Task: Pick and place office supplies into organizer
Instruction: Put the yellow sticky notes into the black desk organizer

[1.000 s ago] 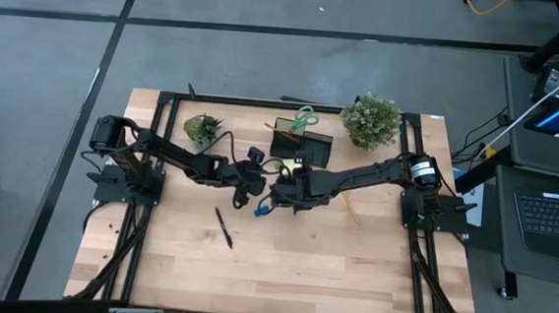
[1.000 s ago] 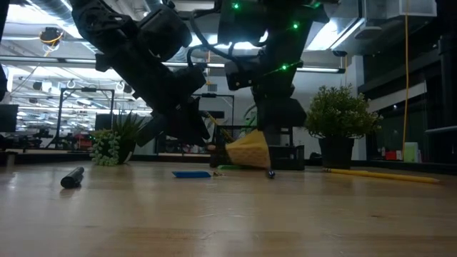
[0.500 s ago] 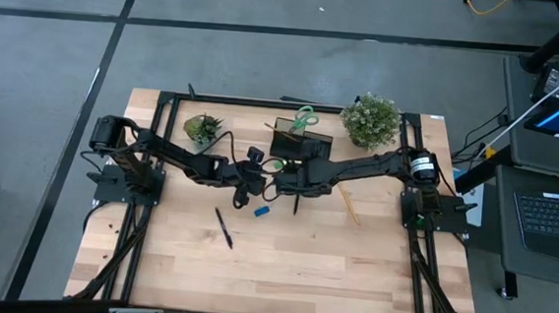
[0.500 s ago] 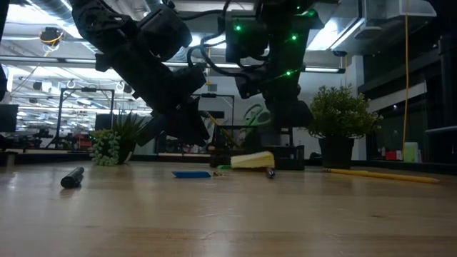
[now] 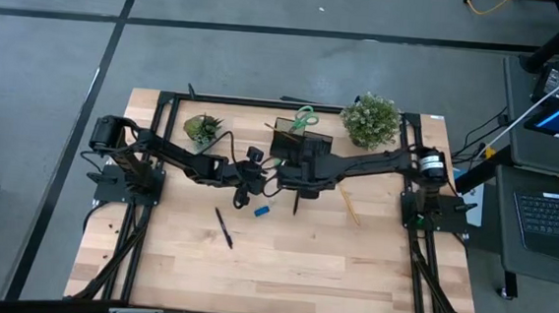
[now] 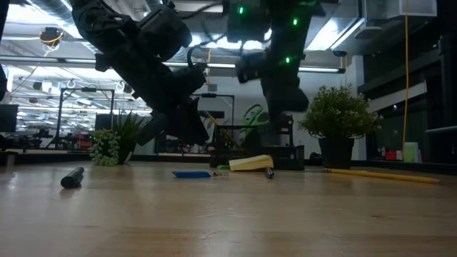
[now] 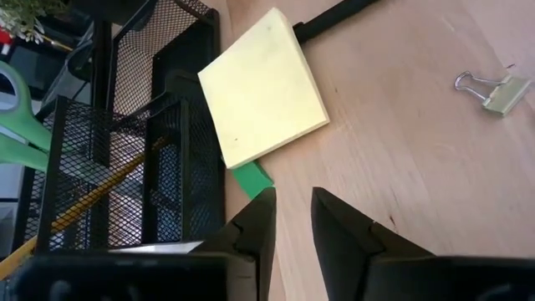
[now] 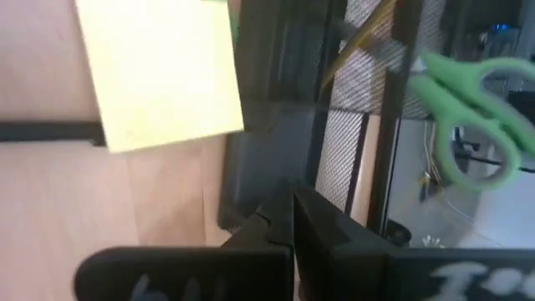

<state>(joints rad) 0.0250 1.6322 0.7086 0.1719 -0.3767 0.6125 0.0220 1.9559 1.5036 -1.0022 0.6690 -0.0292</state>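
Observation:
The yellow sticky-note pad [image 7: 263, 84] lies on the table beside the black mesh organizer [image 5: 301, 144]. One edge of the pad is propped up [image 6: 250, 163] over a green eraser [image 7: 252, 178]. Green-handled scissors [image 8: 468, 109] and a pencil [image 7: 100, 201] stand in the organizer. My right gripper [image 8: 292, 219] is shut and hangs above the organizer, touching nothing. My left gripper [image 7: 291, 224] is slightly open and hovers just left of the pad. A blue eraser [image 5: 262, 212] and black pens [image 5: 223, 227] [image 5: 296, 203] lie on the table.
Two potted plants [image 5: 202, 128] [image 5: 371, 120] flank the organizer at the far edge. A pencil [image 5: 352, 207] lies right of the pad, and a binder clip [image 7: 491, 89] sits nearby. The near half of the wooden table [image 5: 281, 275] holds nothing but the pen.
The sticky-note pad stood tilted up under my right gripper. It has dropped to lie nearly flat beside the organizer. My right gripper has come off it, risen, and drawn toward the far edge over the organizer. My left arm has kept still.

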